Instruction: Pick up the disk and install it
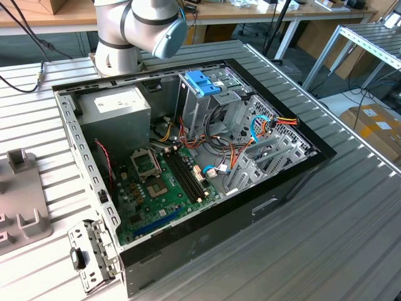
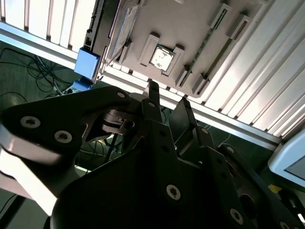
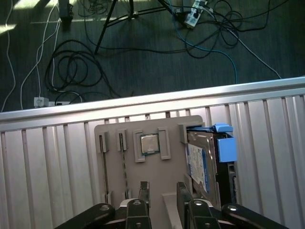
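Pincer of mine [image 3: 163, 187] is open part way and holds nothing; I can see the grey holder [image 3: 171, 129] through the gap between my two fingers [image 3: 143, 191]. I hang over that holder, which lies on the ribbed metal table [image 3: 47, 167]. The disk [image 3: 202, 167] stands up on its thin edge in a slot at one side of the holder, near my pincer but not touching it. Its silver face with a sticker looks toward the little square chip [image 3: 148, 143], and its blue frame sticks out at the far end. In the second wrist view the blue end of the disk [image 2: 86, 64] shows off to one side of my pincer [image 2: 167, 95]. I think the disk is stiff and a bit heavy for its size, with smooth metal that could slip. I also think it is easy to hurt, so no bumps or drops. The best place to hold it looks like the two flat faces, near the middle, not the thin blue tab. In the exterior view the open computer case [image 1: 250, 213] sits on the same table, with the holder [image 1: 19, 188] off at the exterior view's left.
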Motion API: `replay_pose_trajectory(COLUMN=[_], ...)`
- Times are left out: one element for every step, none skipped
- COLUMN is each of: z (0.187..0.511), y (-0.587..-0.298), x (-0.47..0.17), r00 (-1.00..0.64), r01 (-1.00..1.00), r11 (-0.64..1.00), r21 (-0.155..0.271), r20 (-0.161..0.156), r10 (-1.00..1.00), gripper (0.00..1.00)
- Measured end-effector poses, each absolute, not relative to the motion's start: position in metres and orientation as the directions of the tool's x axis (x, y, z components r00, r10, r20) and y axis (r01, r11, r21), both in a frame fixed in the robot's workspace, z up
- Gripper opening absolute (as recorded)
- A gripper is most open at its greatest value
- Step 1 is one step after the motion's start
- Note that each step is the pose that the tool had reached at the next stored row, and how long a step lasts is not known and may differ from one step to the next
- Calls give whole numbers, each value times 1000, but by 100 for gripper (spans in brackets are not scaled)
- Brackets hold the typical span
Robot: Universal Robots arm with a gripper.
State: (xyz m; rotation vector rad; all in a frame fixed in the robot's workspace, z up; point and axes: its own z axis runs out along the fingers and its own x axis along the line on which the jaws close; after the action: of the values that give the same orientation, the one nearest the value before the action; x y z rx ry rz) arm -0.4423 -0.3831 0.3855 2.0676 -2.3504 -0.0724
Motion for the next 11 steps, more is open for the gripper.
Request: replay_pose_trajectory(z=[385, 385, 385, 385, 385, 385, 385, 385, 385, 385, 385], y=[-383, -382, -382, -381, -380, -378, -378, -377, -377, -377, -376], x=[-442, -442, -442, -442, -442, -442, -442, -442, -442, -442, -442], r00=[-128, -128, -128, -128, -128, -128, -128, -128, -128, -128, -128], r01=[-991, -991, -991, -991, -991, -991, -991, -991, -991, -991, -991], r11=[127, 127, 127, 127, 127, 127, 127, 127, 127, 127, 127], r21=[42, 42, 42, 42, 42, 42, 41, 42, 42, 42, 42], r20=[-23, -23, -23, -23, -23, -23, -23, -23, -23, -23, -23], r10=[-992, -992, -992, -992, -992, -992, -992, -992, -992, -992, -992], gripper=[36, 36, 36, 36, 36, 36, 36, 36, 36, 36, 36])
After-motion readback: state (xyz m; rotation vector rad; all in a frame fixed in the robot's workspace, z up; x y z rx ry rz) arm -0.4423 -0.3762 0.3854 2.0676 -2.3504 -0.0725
